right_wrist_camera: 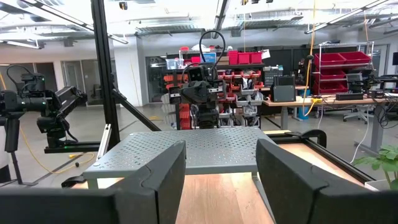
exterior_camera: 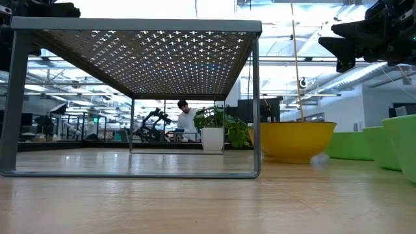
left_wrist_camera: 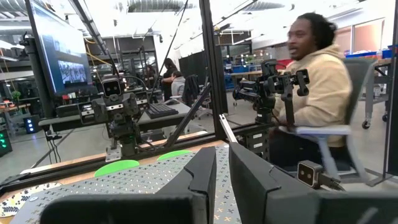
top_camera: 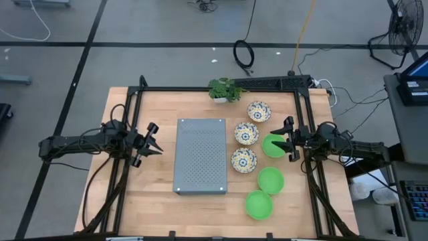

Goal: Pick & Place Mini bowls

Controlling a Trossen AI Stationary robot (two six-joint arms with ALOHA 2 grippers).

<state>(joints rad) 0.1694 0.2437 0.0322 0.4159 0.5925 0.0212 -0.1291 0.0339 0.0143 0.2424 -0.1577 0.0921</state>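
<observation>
Six mini bowls stand on their bases on the table, right of the grey tray [top_camera: 200, 155]. Three are floral: [top_camera: 259, 111], [top_camera: 246, 133], [top_camera: 243, 160]. Three are green: [top_camera: 272, 145], [top_camera: 270, 179], [top_camera: 259, 204]. My right gripper [top_camera: 281, 142] is open and hovers level over the right rim of the farthest green bowl, well above the table as the low view [exterior_camera: 364, 32] shows, touching nothing. My left gripper [top_camera: 158, 144] waits left of the tray, raised; the left wrist view [left_wrist_camera: 222, 171] shows a narrow gap between its fingers.
A small potted plant [top_camera: 224, 89] stands at the far edge behind the tray. The tray stands on legs [exterior_camera: 256, 104] with room beneath it. Black frame rails [top_camera: 304, 134] run along both sides of the table. Bare wood lies near the front edge. People sit beyond the table.
</observation>
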